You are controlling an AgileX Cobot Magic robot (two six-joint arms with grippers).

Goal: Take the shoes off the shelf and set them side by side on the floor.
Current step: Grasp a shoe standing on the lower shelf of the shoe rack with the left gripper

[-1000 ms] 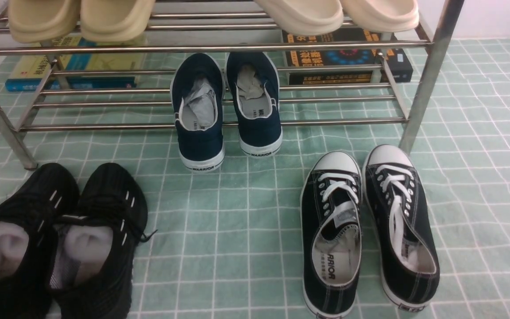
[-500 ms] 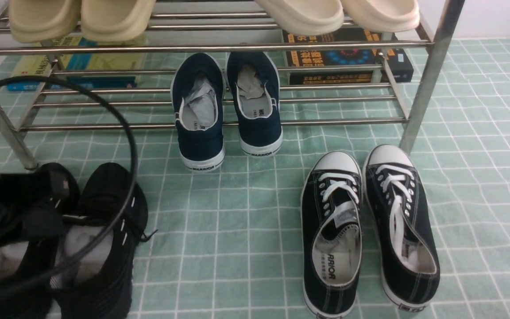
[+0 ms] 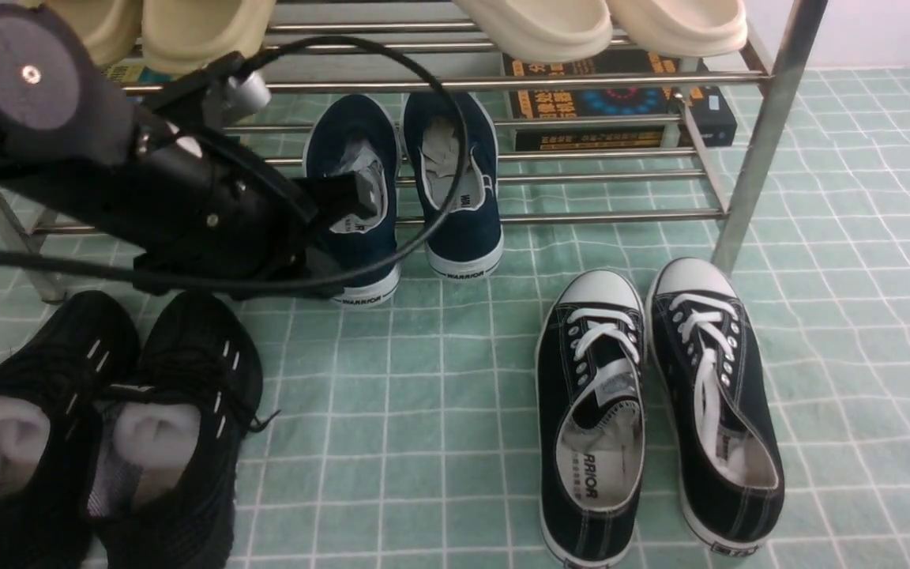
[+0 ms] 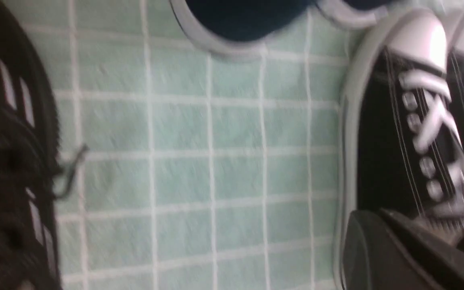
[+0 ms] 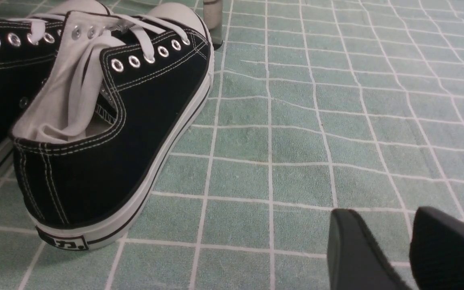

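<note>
The left claw (image 3: 360, 197) hangs in front of the mouth of the left navy shoe. Its jaws merge into one dark block, so I cannot tell whether they are apart or together, nor whether it touches the canvas. The right claw (image 5: 393, 237) holds nothing; its fingers (image 5: 357, 249) stand apart just above the floor (image 3: 423, 395).

The shoes (image 3: 463, 229) lie side by side with toes on the lower tier of the shelf (image 3: 581, 215), pointing to 12 o'clock. Their long axes run 12 to 6, and the WARRIOR heels overhang the front rod toward 6.

From the pair, the black mesh trainers (image 3: 178, 427) sit at 8 o'clock and the black lace-up sneakers (image 3: 589, 411) at 4 o'clock. Bare floor lies between them at 6. The shelf's slanted leg (image 3: 763, 142) stands at 3 o'clock.
</note>
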